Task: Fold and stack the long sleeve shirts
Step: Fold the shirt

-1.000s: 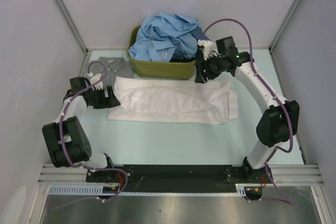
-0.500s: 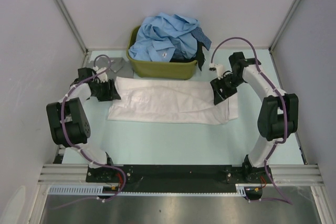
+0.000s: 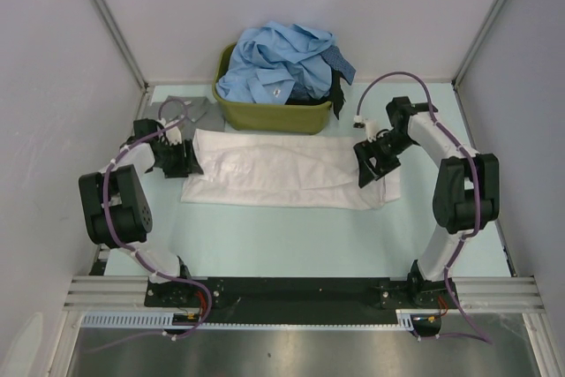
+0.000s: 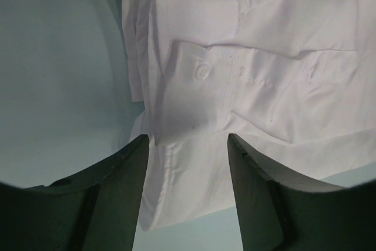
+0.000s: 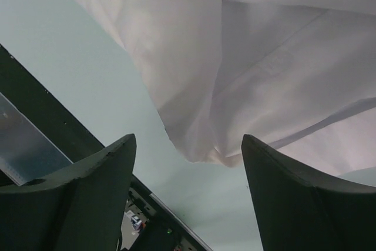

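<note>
Plainly found left tool (image 3: 187, 163) and right tool (image 3: 371, 174) both spread apart, poised at opposite ends of white shirt (image 3: 282, 174) laid flat on desk (image 3: 282, 236).

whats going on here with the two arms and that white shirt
Two robot arms are working on a white shirt laid lengthwise on the table. The left gripper is open at its left end, over a cuff. The right gripper is open over its right end. Neither has closed on the cloth. Behind it, an olive-green tub is heaped with light blue shirts, and a grey shirt lies beside the tub.
</note>
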You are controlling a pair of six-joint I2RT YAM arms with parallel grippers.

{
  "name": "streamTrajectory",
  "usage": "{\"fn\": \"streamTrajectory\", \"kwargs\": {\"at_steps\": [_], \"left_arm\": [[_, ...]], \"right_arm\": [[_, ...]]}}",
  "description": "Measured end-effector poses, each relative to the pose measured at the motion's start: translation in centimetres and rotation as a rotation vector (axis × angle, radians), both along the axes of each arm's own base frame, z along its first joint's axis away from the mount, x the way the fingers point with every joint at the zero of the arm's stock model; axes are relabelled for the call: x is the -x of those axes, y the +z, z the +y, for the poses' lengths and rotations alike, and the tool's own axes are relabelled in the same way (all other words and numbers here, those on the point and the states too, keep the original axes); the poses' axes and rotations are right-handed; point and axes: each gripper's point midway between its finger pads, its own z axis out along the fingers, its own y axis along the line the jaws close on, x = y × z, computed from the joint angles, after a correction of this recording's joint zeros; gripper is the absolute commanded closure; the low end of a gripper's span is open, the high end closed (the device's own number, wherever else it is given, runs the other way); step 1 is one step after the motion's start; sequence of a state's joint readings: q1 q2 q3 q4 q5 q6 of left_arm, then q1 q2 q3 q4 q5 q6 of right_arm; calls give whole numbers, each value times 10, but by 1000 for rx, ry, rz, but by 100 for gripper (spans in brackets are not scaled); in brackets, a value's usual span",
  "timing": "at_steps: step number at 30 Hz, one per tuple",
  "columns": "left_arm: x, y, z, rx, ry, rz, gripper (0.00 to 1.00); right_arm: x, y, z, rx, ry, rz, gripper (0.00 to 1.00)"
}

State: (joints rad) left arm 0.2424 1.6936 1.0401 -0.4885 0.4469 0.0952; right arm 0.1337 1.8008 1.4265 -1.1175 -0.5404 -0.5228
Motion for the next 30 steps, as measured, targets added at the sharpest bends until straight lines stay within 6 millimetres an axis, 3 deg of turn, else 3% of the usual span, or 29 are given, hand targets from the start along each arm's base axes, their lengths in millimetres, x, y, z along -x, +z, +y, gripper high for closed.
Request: {"fn": "streamTrajectory", "kwargs": {"at_steps": [6, 11, 15, 19, 23, 30], "left_arm": [[0, -3, -2, 13, 14, 17, 47], [1, -4, -3, 27, 24, 25, 60], [1, -4, -4, 30, 25, 26, 65], [1, -4, -4, 34, 25, 26, 76], [2, -3, -8, 46, 15, 30, 99], [6, 0, -14, 56, -4, 39, 100]], "right_arm": [[3, -14, -2, 6, -37, 43, 34], [-2, -21, -2, 19, -77, 42, 64], [-10, -26, -6, 30, -120, 42, 77], [-15, -31, -10, 39, -165, 50, 95], [-19, -38, -14, 58, -196, 62, 100], [-23, -50, -22, 104, -218, 72, 100]]}}
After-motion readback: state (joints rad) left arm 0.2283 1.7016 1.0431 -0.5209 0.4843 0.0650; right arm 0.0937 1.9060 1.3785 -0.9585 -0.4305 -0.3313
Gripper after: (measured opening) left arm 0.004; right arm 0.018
